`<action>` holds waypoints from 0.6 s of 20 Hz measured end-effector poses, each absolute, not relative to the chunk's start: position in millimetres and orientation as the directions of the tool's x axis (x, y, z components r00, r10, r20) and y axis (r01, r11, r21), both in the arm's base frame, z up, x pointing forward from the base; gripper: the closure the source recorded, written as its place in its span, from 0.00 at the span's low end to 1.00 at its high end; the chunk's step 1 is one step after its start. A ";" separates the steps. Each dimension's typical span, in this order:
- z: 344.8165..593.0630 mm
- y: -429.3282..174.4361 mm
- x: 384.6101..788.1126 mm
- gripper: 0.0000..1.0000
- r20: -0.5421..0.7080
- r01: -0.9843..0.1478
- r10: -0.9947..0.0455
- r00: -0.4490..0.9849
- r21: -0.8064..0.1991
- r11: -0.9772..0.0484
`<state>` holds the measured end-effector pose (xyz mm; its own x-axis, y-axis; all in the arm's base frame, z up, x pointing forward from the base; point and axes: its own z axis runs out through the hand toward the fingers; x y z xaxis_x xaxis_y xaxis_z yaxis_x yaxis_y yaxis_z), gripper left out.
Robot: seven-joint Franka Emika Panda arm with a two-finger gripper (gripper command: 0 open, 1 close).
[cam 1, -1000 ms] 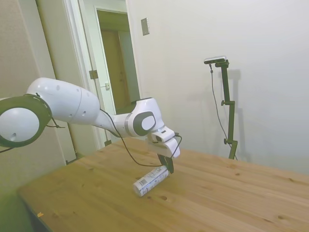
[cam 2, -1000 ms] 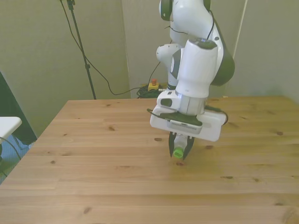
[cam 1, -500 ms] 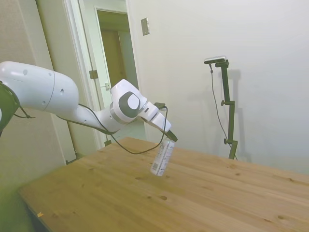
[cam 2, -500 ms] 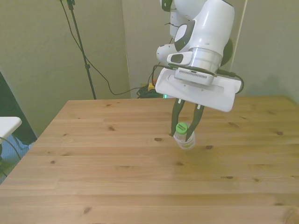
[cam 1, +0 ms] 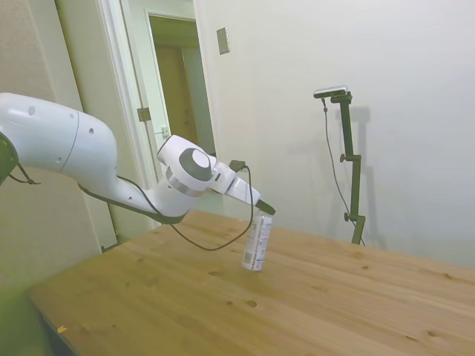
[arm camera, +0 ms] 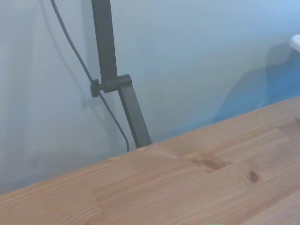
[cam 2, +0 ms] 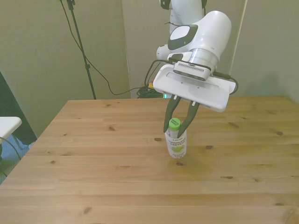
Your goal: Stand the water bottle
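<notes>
A small water bottle [cam 2: 177, 144] is held tilted over the wooden table [cam 2: 93, 158], well in from every edge and somewhat nearer the table's far edge than the near one in the front view. Its bright green cap [cam 2: 174, 123] points up, and the white label with dark print and a green mark faces the front camera. In the side view the bottle [cam 1: 257, 242] leans slightly, not quite upright, with its bottom close to the boards.

The white arm's gripper [cam 2: 179, 125] comes down at a slant from above, and its two dark fingers [cam 2: 169, 116] clasp the bottle at the neck, one on each side of the cap. The side view shows the gripper [cam 1: 264, 211] meeting the bottle's top, the arm stretched low over the table with a black cable looping beneath it.

The wrist camera shows bare pale planks of the table [arm camera: 187, 187] with a few dark knots, and a dark stand with its cable against the wall beyond; the bottle is out of its sight
</notes>
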<state>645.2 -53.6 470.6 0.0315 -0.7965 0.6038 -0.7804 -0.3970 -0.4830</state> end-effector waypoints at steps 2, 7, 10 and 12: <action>467.4 -58.5 649.4 1.00 0.603 -0.761 -0.797 0.032 -0.502 -0.410; 465.5 -66.1 660.8 1.00 0.650 -0.692 -0.760 0.010 -0.544 -0.475; 467.5 -71.9 671.3 1.00 0.678 -0.649 -0.733 -0.057 -0.583 -0.489; 465.6 -72.8 680.6 1.00 0.685 -0.623 -0.722 -0.102 -0.609 -0.490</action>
<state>680.6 -72.8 465.6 -0.1017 -0.7218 0.6846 -0.6235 -0.4900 -0.6093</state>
